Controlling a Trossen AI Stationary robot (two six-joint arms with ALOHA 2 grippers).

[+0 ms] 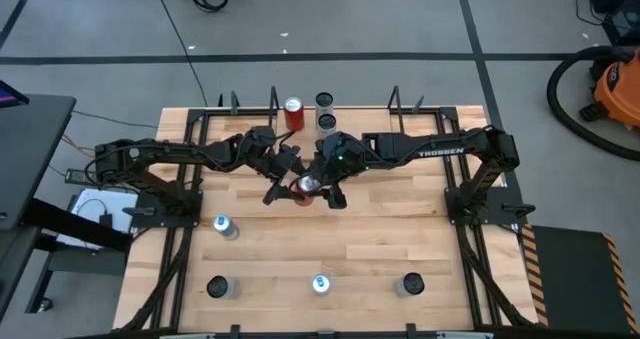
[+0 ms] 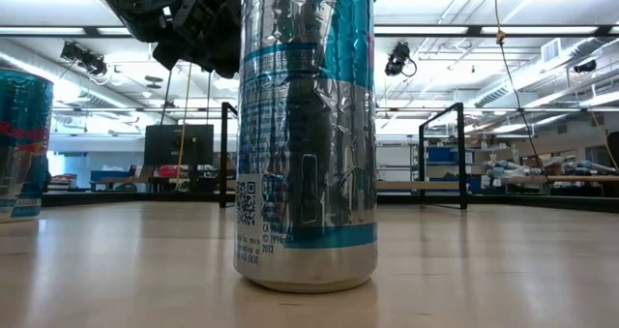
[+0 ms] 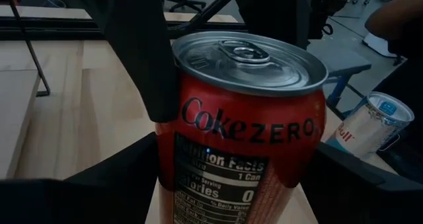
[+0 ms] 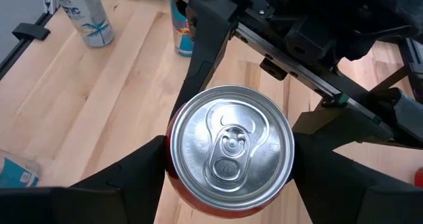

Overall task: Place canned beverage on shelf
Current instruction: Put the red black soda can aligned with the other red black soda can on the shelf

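Both dark arms reach inward from opposite sides and meet near the middle of the surface. The left gripper [image 1: 283,186] and the right gripper [image 1: 318,187] each have their jaws clamped on the same red Coke Zero can [image 4: 229,147], from different sides, wrists angled down toward each other.

This is a robotics lab or test workshop. A butcher-block table [image 1: 400,229] stands on a grey concrete floor marked with dark tape lines, with loose cables and an orange shop vacuum [image 1: 612,84] nearby. The low view looks into a large open hall with exposed ceiling ducts, strip lights [image 2: 503,30], a dark monitor [image 2: 179,144] and cluttered workbenches [image 2: 542,178].
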